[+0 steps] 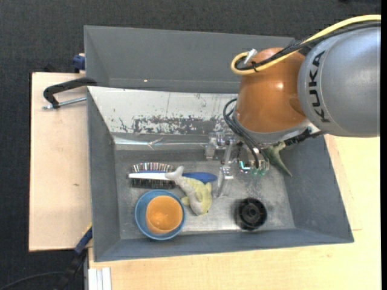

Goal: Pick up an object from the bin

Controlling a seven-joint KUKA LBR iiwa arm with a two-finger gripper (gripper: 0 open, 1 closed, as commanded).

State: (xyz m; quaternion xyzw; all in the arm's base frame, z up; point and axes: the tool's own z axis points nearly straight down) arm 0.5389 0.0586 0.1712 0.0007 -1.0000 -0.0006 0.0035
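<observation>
**Gripper (225,185) low over the middle of the grey metal bin (103,180).**
Its tip stands just right of a blue piece (202,177) and a pale yellow crumpled lump (199,198). Whether the claw is spread or closed cannot be told. The bin floor is scuffed, its back wall shiny and dark-speckled. Dark carpet (181,5) lies beyond.

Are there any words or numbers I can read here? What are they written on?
"KUKA": black letters on the grey robot arm.
Nothing else can be read: the blue bowl, the brush and the black round cap show no words or numbers.
</observation>
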